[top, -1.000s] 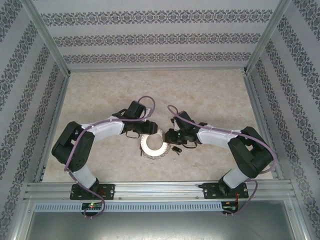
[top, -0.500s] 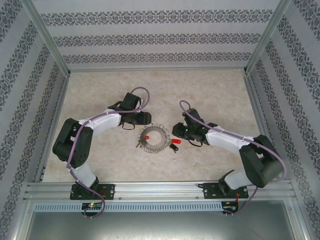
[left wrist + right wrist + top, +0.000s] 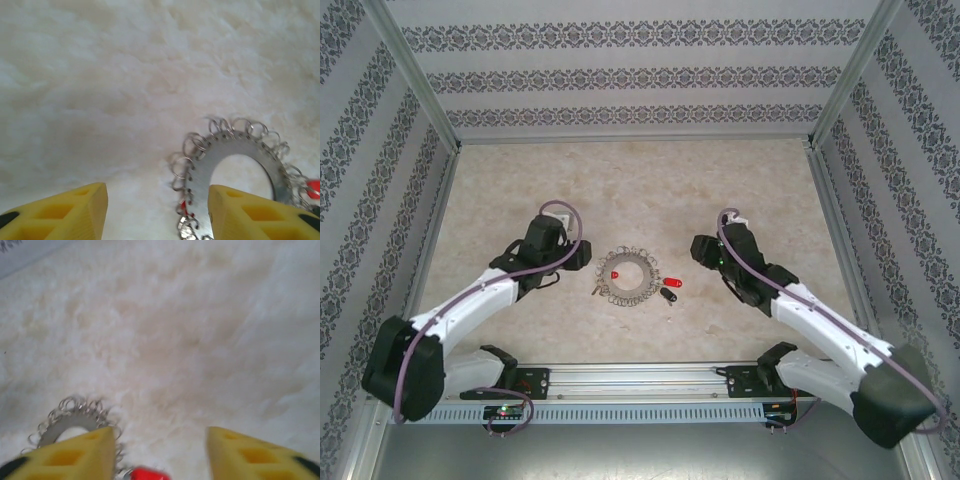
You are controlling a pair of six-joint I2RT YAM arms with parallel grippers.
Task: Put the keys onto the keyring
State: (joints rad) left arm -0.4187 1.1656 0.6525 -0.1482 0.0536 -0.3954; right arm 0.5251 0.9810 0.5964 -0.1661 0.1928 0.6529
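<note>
Left gripper first, from the overhead camera: fingers spread, nothing in them, sitting just left of the keyring. The ring lies flat on the table, about midway between the two arms. Right gripper is spread and empty too, off to the ring's right.

What the next move turns on, I'd say, is that the two loose keys sit in the gap between the ring and the right gripper, so the right arm is clearly the nearer one. The red key lies just off the ring's right edge, long axis running roughly left-right. The black key is right beside it on the near side. Both are too tiny to tell which way the blades point. A second red key shows inside the ring's opening; hooked on or just lying there, can't tell.

Left wrist camera: left gripper has its yellow fingers wide apart over bare table. The keyring is ahead and to the right, partly behind the right-hand finger.

Right wrist camera: right gripper is gaping, holding nothing. The keyring is ahead-left, behind the left finger. The red key sits at the bottom edge between the fingers, but the gripper is moving up and away from it.
</note>
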